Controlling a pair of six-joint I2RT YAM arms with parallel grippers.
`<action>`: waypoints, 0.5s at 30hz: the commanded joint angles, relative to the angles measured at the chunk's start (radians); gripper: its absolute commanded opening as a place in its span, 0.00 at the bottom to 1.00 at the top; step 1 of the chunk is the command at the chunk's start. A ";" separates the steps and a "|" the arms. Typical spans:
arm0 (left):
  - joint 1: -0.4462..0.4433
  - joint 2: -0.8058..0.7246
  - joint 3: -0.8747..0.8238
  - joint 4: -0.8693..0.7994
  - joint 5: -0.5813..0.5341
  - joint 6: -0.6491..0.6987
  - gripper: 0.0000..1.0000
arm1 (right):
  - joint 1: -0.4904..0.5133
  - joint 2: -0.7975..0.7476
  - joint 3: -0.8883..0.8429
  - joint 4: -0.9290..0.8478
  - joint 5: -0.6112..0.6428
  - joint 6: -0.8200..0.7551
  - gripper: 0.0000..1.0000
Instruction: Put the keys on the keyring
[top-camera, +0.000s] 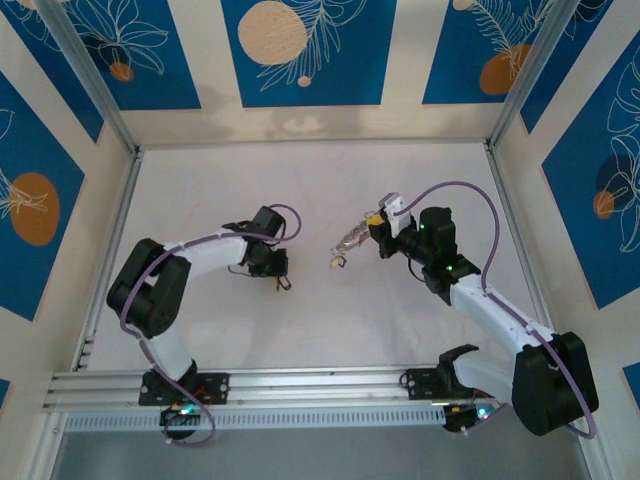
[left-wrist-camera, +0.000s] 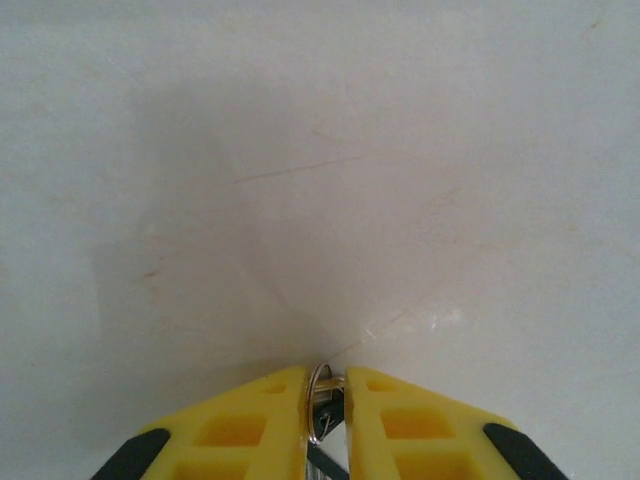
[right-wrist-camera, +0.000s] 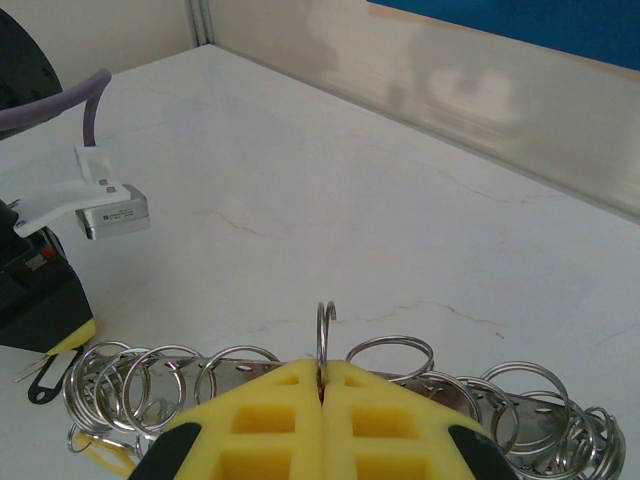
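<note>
Tiny silvery ring with a key (left-wrist-camera: 318, 400) on it, between your left pincer's fingers: left of thin wire keyring (right-wrist-camera: 320, 335) your right pincer (right-wrist-camera: 322, 367) clamps.

I count two arms' ends: left gripper (left-wrist-camera: 325, 376), right gripper (right-wrist-camera: 323, 368). One keyring (right-wrist-camera: 325, 325), one metal strip (right-wrist-camera: 480, 400), roughly ten small rings (right-wrist-camera: 390, 350), a few keys or tags.

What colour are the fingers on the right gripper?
Yellow fingers, best seen in the right wrist view.

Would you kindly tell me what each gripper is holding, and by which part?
The right gripper pinches the keyring by its thin wire at the lower edge; the left gripper holds nothing yet, with a small silvery ring between its fingers.
</note>
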 joint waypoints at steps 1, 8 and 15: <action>-0.017 -0.019 0.011 -0.032 -0.025 -0.012 0.15 | -0.002 -0.028 -0.004 0.061 -0.014 -0.009 0.00; -0.020 -0.014 0.017 -0.051 -0.053 -0.007 0.12 | -0.004 -0.031 -0.005 0.061 -0.014 -0.008 0.00; -0.031 -0.016 0.024 -0.072 -0.077 0.001 0.07 | -0.007 -0.031 -0.005 0.065 -0.014 -0.006 0.00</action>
